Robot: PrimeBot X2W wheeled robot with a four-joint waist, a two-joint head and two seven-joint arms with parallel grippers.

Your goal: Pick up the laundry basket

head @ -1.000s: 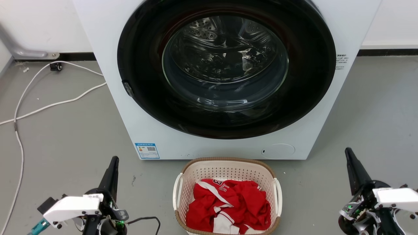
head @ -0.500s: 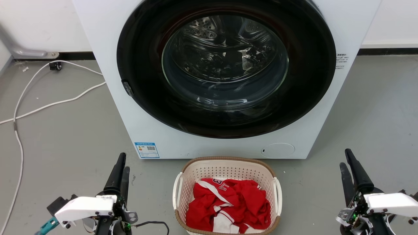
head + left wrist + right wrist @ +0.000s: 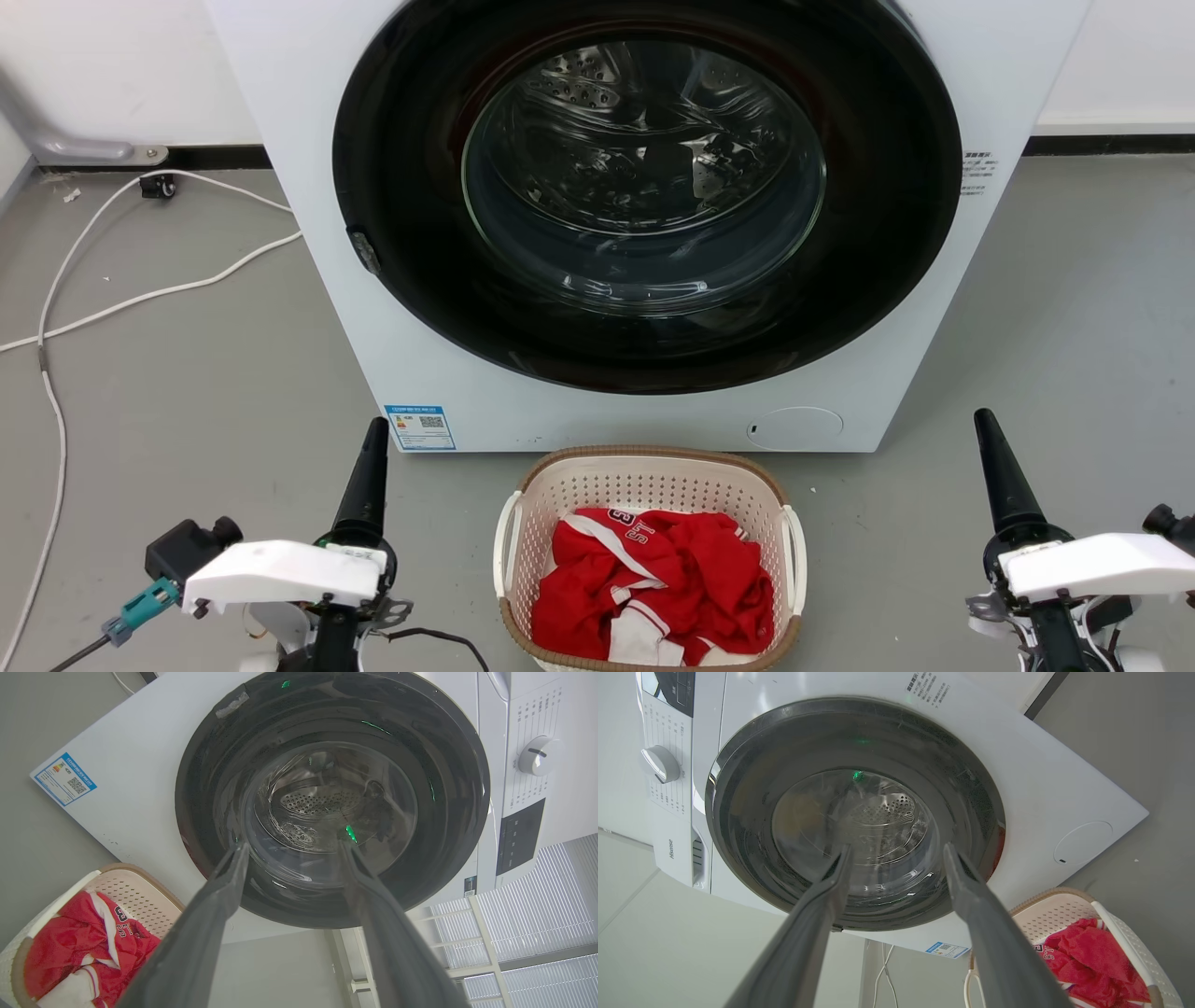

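Laundry basket (image 3: 644, 490) is sitting on the grey floor (image 3: 205, 392) at the bottom middle of the head view, just in front of the washing machine (image 3: 308, 140); whether the two are touching cannot be told. A crumpled red jersey (image 3: 653, 579) with white trim is lying inside it, covering most of the bottom.

The left pincer (image 3: 374, 446) is hovering to the basket's left. The right pincer (image 3: 987, 441) is hovering well off to its right. Both are pointing up toward the machine, with bare floor between each one and the basket's sides. In the wrist views each pincer is standing clearly spread, its two dark fingers apart and gripping nothing. The basket is showing low in one corner beside them.

Beyond, the washing machine's round glass door (image 3: 644, 177) is facing the robot, with the perforated steel drum showing through it. A blue label (image 3: 420, 429) is sticking to the lower left corner of the white front. Left of the machine, a white cable (image 3: 149, 299) is trailing across the floor toward the white wall (image 3: 112, 75).
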